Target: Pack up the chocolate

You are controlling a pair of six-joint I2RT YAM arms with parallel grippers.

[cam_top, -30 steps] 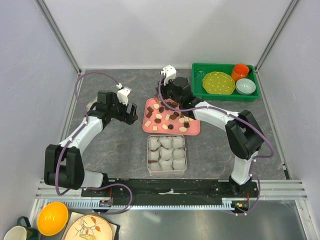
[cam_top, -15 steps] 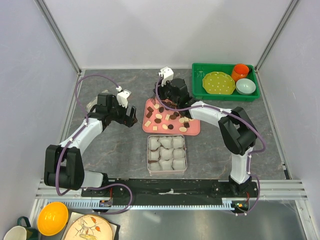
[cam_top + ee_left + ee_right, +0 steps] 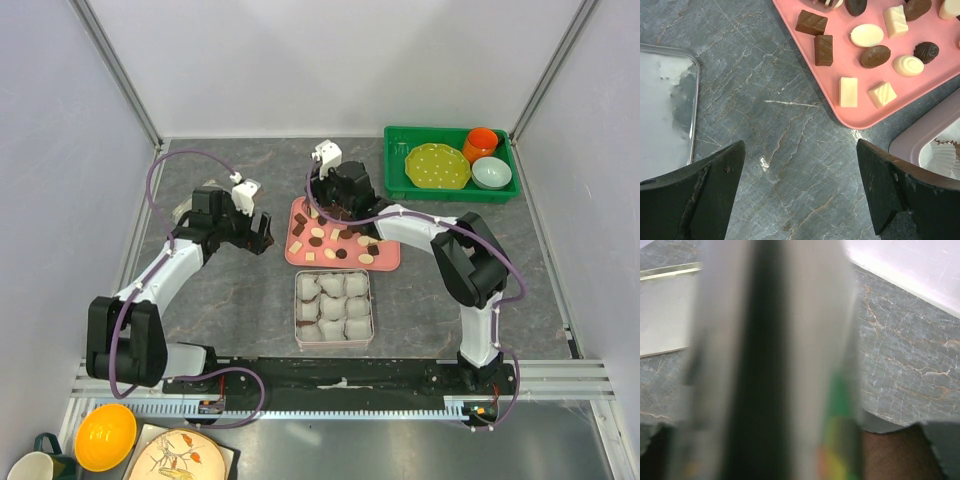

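Note:
The chocolate [image 3: 330,237], dark brown and cream-white pieces, lies scattered on a pink tray [image 3: 390,262]. The left wrist view shows several pieces [image 3: 867,35] on the tray's corner [image 3: 865,117]. A metal tin [image 3: 297,310] lined with white paper cups sits just nearer than the tray, and its corner [image 3: 912,142] shows at the right. My left gripper [image 3: 260,232] hovers left of the tray, open over bare table [image 3: 800,150]. My right gripper [image 3: 325,203] is over the tray's far left corner. Its jaws are hidden under the wrist, and the right wrist view is smeared by a blurred band.
A green bin [image 3: 400,185] at the back right holds a yellow plate [image 3: 437,166], an orange cup [image 3: 481,143] and a pale bowl [image 3: 491,173]. A shiny flat lid [image 3: 665,110] lies left of my left gripper. White walls close in the table.
The right arm has lowered its gripper over the tray's far left corner. The left gripper has drifted slightly left and stays open.

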